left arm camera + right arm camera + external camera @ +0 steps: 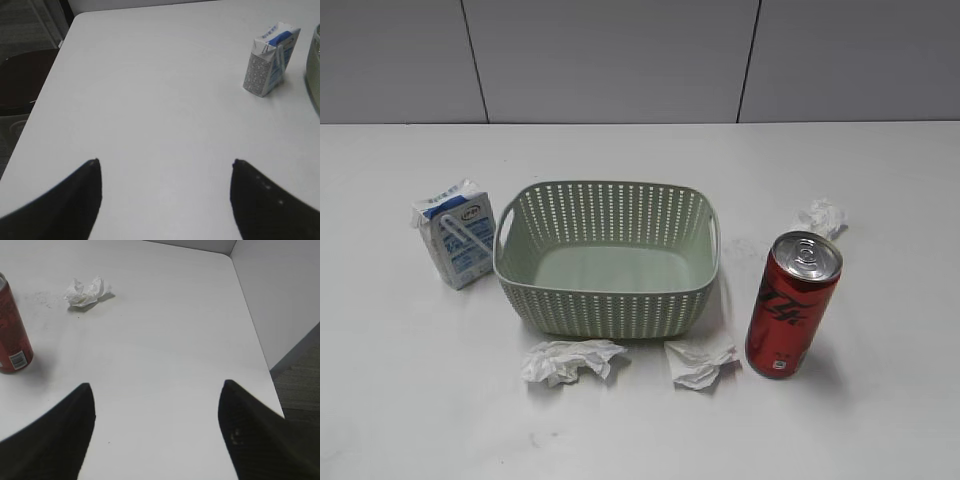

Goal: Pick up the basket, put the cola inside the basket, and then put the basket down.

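A: Left gripper (165,162): two black tapered fingers spread wide, nothing between them, above bare matte white worktop near its left edge.

B: Right gripper (157,385)?

A: Same. Dark fingers wide apart, holding nothing, near the right edge and the far right corner.

B: What lies closest to each?

A: Off the left one, a blue-and-white milk carton (270,60), creased cardboard, upright. Beyond it only a sliver of the basket (315,70) shows. Off the right one, the can (12,332), smooth red metal, upright, well apart from the fingers; a crumpled white tissue (87,291) behind it.

B: Centre of the worktop?

A: Basket (608,256), pale green plastic, rectangular with rounded corners, slotted walls, empty. Can (792,305) stands just right of it, silver top. Two more tissue wads (570,359) along the basket's front side.
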Robot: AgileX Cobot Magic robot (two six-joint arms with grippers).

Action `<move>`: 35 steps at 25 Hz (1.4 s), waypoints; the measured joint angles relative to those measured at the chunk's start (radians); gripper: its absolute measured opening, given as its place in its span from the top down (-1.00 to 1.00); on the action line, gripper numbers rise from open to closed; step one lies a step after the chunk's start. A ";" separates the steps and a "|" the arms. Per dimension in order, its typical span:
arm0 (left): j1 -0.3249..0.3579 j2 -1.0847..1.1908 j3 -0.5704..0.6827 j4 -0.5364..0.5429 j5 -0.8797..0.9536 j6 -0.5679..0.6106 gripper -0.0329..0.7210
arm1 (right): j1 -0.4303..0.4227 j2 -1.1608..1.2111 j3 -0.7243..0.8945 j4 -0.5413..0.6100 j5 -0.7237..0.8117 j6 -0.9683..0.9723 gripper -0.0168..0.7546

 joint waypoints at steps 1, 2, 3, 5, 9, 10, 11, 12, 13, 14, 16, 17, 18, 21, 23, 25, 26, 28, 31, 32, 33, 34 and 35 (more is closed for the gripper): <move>0.000 0.000 0.000 0.000 0.000 0.000 -0.69 | 0.000 0.000 0.000 0.000 0.000 0.000 -0.55; 0.000 0.000 0.000 0.000 0.000 0.000 -0.68 | 0.000 0.000 0.000 0.000 -0.001 0.000 -0.55; 0.000 0.000 0.000 0.000 0.000 0.000 -0.68 | 0.000 0.000 0.000 0.000 -0.001 0.000 -0.55; 0.000 0.000 0.000 0.000 0.000 0.000 -0.67 | 0.000 0.000 0.000 0.000 -0.001 0.000 -0.55; 0.000 0.000 0.000 0.000 0.000 0.000 -0.68 | 0.000 0.000 0.000 0.000 -0.001 0.000 -0.55; 0.000 0.000 0.000 0.000 0.000 0.000 -0.67 | 0.000 0.000 0.000 0.000 -0.001 0.000 -0.55; 0.000 0.000 0.000 0.000 0.000 0.000 -0.67 | 0.000 0.000 0.000 0.000 -0.001 0.000 -0.55; 0.000 0.000 0.000 0.000 0.000 0.000 -0.67 | 0.000 0.000 0.000 0.000 -0.001 0.000 -0.55; 0.000 0.000 0.000 0.000 0.000 0.000 -0.67 | 0.000 0.000 0.000 0.000 -0.001 0.000 -0.55; 0.000 0.000 0.000 0.000 0.000 0.000 -0.67 | 0.000 0.000 0.000 0.000 -0.001 0.000 -0.55; 0.000 0.000 0.000 -0.002 0.000 0.000 -0.66 | 0.000 0.000 0.000 0.000 -0.001 0.000 -0.55; 0.000 0.000 0.000 -0.003 0.000 0.000 -0.66 | 0.000 0.000 0.000 0.000 -0.001 0.000 -0.55; 0.000 0.000 0.000 -0.002 0.000 0.000 -0.65 | 0.000 0.000 0.000 0.000 -0.001 0.000 -0.55; 0.000 0.008 0.000 -0.001 0.000 -0.001 -0.65 | 0.000 0.000 0.000 0.000 -0.001 0.000 -0.55; 0.000 0.022 0.000 -0.001 -0.001 -0.001 -0.65 | 0.000 0.000 0.000 0.000 -0.001 0.000 -0.55; 0.000 0.037 0.000 -0.001 -0.001 -0.001 -0.64 | 0.000 0.000 0.000 0.000 -0.001 0.000 -0.55; 0.000 0.043 0.000 -0.001 -0.001 -0.001 -0.64 | 0.000 0.000 0.000 0.000 -0.001 0.000 -0.55; 0.000 0.052 0.000 -0.001 -0.002 -0.001 -0.64 | 0.000 0.000 0.000 0.000 -0.001 0.000 -0.55; 0.000 0.063 0.000 -0.002 -0.004 -0.001 -0.64 | 0.000 0.000 0.000 0.000 -0.001 0.000 -0.55; 0.000 0.065 0.000 -0.004 -0.005 -0.001 -0.64 | 0.000 0.000 0.000 0.000 -0.001 0.000 -0.55; 0.000 0.069 -0.003 -0.010 -0.011 -0.001 -0.64 | 0.000 0.000 0.000 0.000 -0.001 0.000 -0.55; 0.000 0.076 -0.011 -0.015 -0.019 -0.001 -0.64 | 0.000 0.000 0.000 0.000 -0.001 0.000 -0.55; 0.000 0.086 -0.019 -0.024 -0.031 -0.001 -0.64 | 0.000 0.000 0.000 0.000 -0.001 0.000 -0.55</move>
